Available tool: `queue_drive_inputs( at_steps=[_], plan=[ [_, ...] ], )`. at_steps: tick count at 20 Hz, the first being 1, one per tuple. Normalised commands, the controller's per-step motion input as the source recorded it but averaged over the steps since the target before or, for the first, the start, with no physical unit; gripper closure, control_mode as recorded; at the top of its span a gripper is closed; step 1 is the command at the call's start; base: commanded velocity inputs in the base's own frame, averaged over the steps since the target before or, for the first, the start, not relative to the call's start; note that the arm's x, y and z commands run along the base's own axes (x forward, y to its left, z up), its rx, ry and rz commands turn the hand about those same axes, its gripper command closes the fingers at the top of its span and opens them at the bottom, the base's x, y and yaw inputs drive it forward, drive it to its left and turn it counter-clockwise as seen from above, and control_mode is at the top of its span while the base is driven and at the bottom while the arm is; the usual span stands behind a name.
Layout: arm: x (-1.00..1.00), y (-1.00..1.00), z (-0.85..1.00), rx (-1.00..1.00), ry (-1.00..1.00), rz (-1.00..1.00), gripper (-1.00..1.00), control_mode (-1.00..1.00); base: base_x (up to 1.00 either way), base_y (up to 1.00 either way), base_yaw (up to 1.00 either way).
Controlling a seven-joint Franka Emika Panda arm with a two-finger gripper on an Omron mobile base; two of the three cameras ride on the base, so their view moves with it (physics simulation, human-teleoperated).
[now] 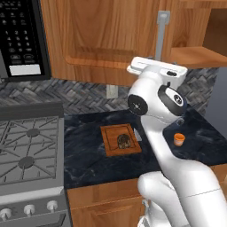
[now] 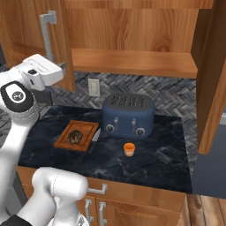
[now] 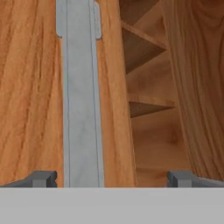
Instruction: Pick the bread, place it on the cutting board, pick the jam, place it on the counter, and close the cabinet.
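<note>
**Cabinet door is what remains**

The bread (image 1: 123,141) lies on the board (image 1: 111,146) and the jam (image 2: 129,149) stands on the surface (image 2: 167,163) before the toaster (image 2: 129,115). The fingers (image 3: 112,179) are spread wide and empty, facing the left door's handle (image 3: 81,96). Both cabinet (image 2: 132,62) doors stand open. A glancing push could slip off the door edge and leave it ajar.
</note>
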Motion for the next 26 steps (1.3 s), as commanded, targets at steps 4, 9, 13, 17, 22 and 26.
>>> queue_drive_inputs(
  at_steps=[4,9,13,17,22,26],
  plan=[
    [0.30,-0.11,-0.11,0.00,0.00,0.13,-1.00,-1.00,0.00,0.00,0.00],
    [0.30,-0.09,-0.13,0.00,0.00,0.14,-1.00,-1.00,0.00,0.00,0.00],
    [0.29,-0.04,-0.15,0.00,0.00,0.14,-1.00,-1.00,0.00,0.00,0.00],
    [0.31,0.00,-0.17,-0.01,0.00,0.13,-1.00,-1.00,0.00,0.00,0.00],
    [0.29,0.00,-0.17,-0.02,0.00,0.13,-1.00,-1.00,0.00,0.00,0.00],
    [0.30,0.00,-0.11,-0.01,0.00,0.12,-1.00,-1.00,0.00,0.00,0.00]
  ],
)
